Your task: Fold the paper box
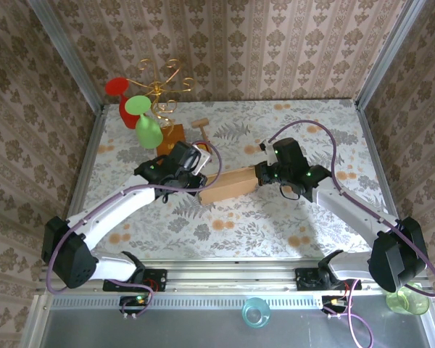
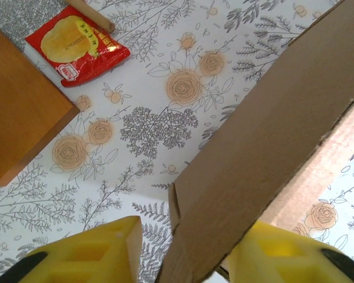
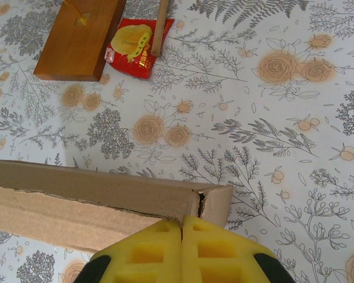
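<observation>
From above, the box (image 1: 228, 186) lies mid-worktop (image 1: 275, 225), a long brown shape running left to right. The left tool (image 1: 198, 180) is at its left end and the right tool (image 1: 261, 174) at its right end. A board (image 1: 174, 136) stands just beyond, to the far left.

At the left wrist, the left tool (image 2: 189, 259) stands partly open, its yellow fingers (image 2: 100, 253) on either side of an upright cardboard panel of the box (image 2: 265, 135). The left finger is clear of the card, so nothing is clamped. A red packet (image 2: 76, 44) lies on the far side, near the board (image 2: 17, 112).

At the right wrist, the right tool (image 3: 182, 233) has its pads pressed together at the right corner of the box (image 3: 106, 194), where a long wall meets a short end wall. It may nip a thin edge of card there, but I cannot tell.

The fold looks about midway. Walls are raised and one corner is formed. The left end wants tucking, and the lid is not yet closed, as far as shows.
</observation>
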Controlling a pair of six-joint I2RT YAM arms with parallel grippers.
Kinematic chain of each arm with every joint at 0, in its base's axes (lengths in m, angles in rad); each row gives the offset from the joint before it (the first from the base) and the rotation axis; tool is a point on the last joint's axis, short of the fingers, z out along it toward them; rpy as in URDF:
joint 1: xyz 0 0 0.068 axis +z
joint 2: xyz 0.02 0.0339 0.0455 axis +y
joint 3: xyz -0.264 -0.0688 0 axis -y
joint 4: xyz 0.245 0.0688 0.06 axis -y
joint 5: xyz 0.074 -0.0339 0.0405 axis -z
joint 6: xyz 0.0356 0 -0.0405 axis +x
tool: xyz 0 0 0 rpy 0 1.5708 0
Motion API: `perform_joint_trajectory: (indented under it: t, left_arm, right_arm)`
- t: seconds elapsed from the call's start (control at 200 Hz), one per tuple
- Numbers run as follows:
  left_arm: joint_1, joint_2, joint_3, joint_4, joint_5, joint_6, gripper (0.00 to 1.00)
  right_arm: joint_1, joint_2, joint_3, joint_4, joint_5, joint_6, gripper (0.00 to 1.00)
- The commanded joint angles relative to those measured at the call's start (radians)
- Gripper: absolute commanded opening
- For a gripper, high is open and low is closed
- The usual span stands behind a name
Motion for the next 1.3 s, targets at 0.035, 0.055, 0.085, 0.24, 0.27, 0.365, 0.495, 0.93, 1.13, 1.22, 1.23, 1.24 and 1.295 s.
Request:
perform_joint_trajectory:
  t: [0.035, 0.055, 0.085, 0.24, 0.27, 0.365, 0.495, 0.93, 1.13, 1.22, 1.23, 1.24, 1.295]
  left_arm:
    - [0.009, 0.021, 0.0, -0.022, 0.016, -0.024, 0.3]
    - [0.01, 0.021, 0.0, -0.027, 0.017, -0.025, 0.3]
    - [0.009, 0.02, 0.0, -0.033, 0.016, -0.026, 0.3]
    - [0.009, 0.011, -0.008, -0.038, -0.003, -0.033, 0.31]
    - [0.01, 0.012, -0.009, -0.04, -0.006, -0.033, 0.29]
    - [0.01, 0.019, -0.009, -0.043, -0.006, -0.038, 0.25]
    - [0.009, 0.024, 0.006, -0.066, -0.015, -0.049, 0.22]
    - [0.003, 0.01, 0.054, -0.121, 0.037, -0.13, 0.18]
    - [0.002, -0.011, 0.055, -0.114, 0.066, -0.165, 0.2]
    - [0.003, -0.028, 0.049, -0.104, 0.059, -0.19, 0.21]
    - [0.003, -0.03, 0.05, -0.105, 0.058, -0.195, 0.21]
    - [0.004, -0.031, 0.05, -0.107, 0.054, -0.201, 0.22]
    - [0.003, -0.036, 0.054, -0.113, 0.052, -0.215, 0.22]
  right_arm:
    - [0.007, 0.016, 0.026, -0.05, 0.007, 0.007, 0.0]
    - [0.007, 0.016, 0.025, -0.051, 0.008, 0.008, 0.0]
    - [0.007, 0.016, 0.025, -0.051, 0.009, 0.007, 0.0]
    - [0.007, 0.018, 0.023, -0.048, 0.01, 0.007, 0.0]
    - [0.007, 0.018, 0.022, -0.047, 0.01, 0.008, 0.0]
    - [0.007, 0.021, 0.024, -0.048, 0.01, 0.01, 0.0]
    - [0.008, 0.022, 0.029, -0.052, 0.01, 0.012, 0.0]
    - [0.007, 0.027, 0.025, -0.058, 0.018, 0.017, 0.0]
    - [0.007, 0.032, 0.023, -0.056, 0.018, 0.021, 0.0]
    - [0.007, 0.032, 0.022, -0.057, 0.019, 0.021, 0.0]
    - [0.007, 0.032, 0.021, -0.058, 0.019, 0.021, 0.0]
    - [0.008, 0.031, 0.022, -0.059, 0.019, 0.021, 0.0]
    - [0.007, 0.031, 0.024, -0.06, 0.019, 0.021, 0.0]
